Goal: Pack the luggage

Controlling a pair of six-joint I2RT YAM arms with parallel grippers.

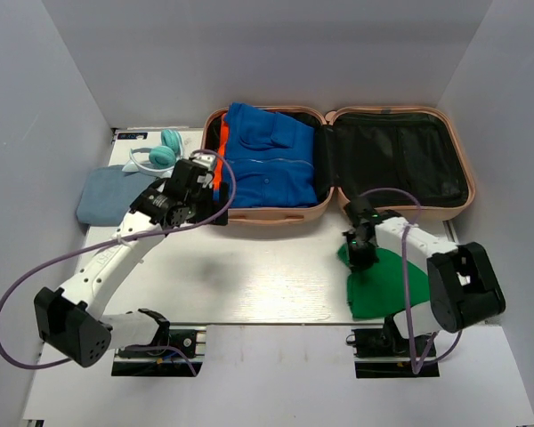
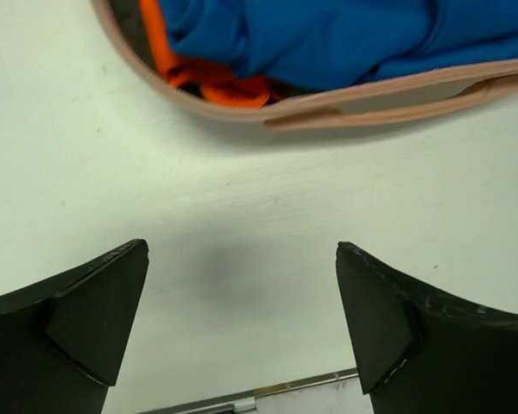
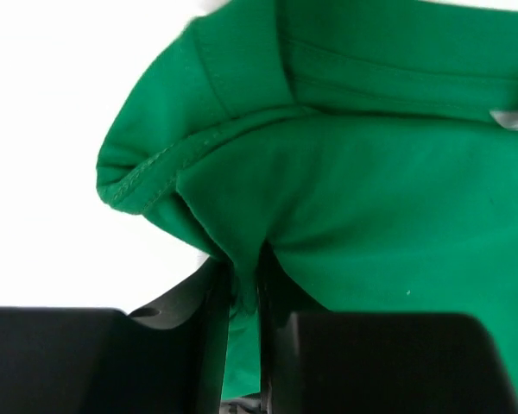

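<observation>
The luggage [image 1: 276, 214] is pale peach-pink with black lining, the blue garment [image 1: 267, 165] a plain bright blue, the orange garment [image 2: 209, 84] seemingly plain though little of it shows, the green garment [image 3: 371, 190] solid green with matching stitching, the headphones [image 1: 165, 153] mint-teal, the folded cloth [image 1: 107, 197] dusty blue, the worktop [image 1: 249, 276] white.

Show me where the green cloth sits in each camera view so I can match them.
Top external: green cloth lies near right on the white table, its far edge at the right gripper.
Left wrist: not in it; only the luggage rim and table.
Right wrist: green cloth fills the upper right, a fold pinched between the fingers.
Shared landmark: the white table, visible in all three.
</observation>
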